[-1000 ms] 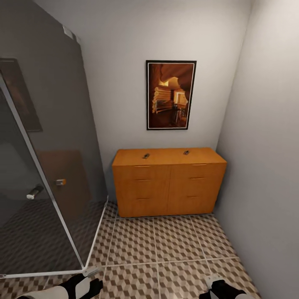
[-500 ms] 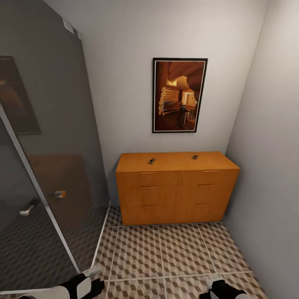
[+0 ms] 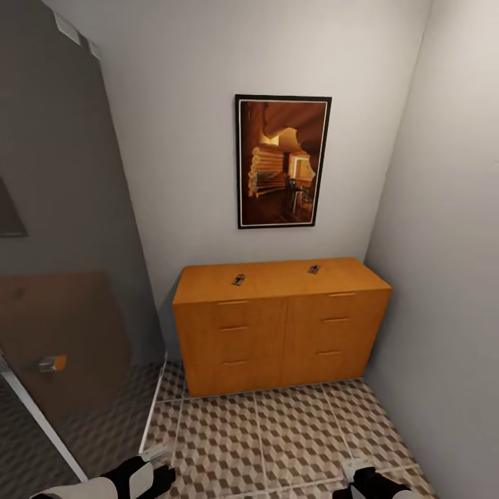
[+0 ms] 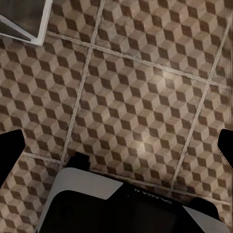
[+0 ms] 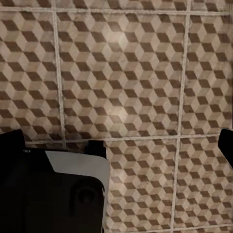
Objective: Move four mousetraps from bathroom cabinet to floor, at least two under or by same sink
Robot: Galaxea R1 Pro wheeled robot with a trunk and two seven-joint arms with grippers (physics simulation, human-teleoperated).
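Cabinet (image 3: 277,326): orange-brown wood, smooth satin finish, slim wood bar handles. Two mousetraps (image 3: 238,280) (image 3: 314,269) on top: dark metal parts, too small to tell more. Bathroom floor (image 3: 277,436): matt cube-print tile, light grout. Shower panel (image 3: 62,277): glossy smoked glass, white frame. Walls matt.

A home bathroom: glass shower enclosure (image 3: 62,291), cube-patterned floor tiles (image 3: 277,436), wooden cabinet (image 3: 277,326) and framed picture (image 3: 283,161).

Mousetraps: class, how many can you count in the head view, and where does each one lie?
2: one mousetrap on the cabinet top's left half, one on its right half. Others may be hidden in the drawers.
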